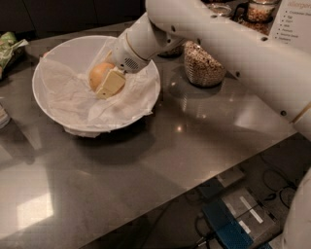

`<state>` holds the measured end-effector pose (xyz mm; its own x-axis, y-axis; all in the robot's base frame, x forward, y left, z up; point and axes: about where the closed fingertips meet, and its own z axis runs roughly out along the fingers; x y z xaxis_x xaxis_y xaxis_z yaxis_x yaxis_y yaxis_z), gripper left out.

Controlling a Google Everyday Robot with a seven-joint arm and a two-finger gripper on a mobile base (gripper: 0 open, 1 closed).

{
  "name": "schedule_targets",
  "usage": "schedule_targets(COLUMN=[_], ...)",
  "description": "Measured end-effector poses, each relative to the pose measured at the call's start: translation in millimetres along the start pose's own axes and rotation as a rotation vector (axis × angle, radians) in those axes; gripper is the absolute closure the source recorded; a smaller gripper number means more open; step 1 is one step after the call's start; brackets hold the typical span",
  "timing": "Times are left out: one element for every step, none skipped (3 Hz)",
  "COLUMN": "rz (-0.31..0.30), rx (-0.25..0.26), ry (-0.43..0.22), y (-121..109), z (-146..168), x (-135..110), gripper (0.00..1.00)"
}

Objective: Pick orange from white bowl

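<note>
The white bowl [53, 112], lined with crinkled white paper, stands on the grey table at the back left. The orange [98, 73] is over the middle of the bowl, just above the paper. My gripper [103, 80] reaches into the bowl from the right and is shut on the orange. One pale yellow finger [111, 83] lies across the fruit's front. The other finger is hidden behind the fruit. My white arm runs up and to the right across the view.
A glass jar of grains [204, 65] stands just right of the bowl, under my arm. More jars [260, 9] and a label card [294, 22] are at the back right. A green packet [9, 44] lies far left. Cables and a blue box [228, 226] lie on the floor.
</note>
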<state>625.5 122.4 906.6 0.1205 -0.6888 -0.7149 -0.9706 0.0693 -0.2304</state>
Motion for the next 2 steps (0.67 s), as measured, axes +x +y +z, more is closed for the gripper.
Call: schedule_targets(rz=[-0.032, -0.066], rx=[-0.011, -0.026], ry=[-0.094, -0.146], y=[-22.2, -34.3], z=[-32.6, -75.5], x=[4.5, 5.4], gripper=[1.0, 1.0])
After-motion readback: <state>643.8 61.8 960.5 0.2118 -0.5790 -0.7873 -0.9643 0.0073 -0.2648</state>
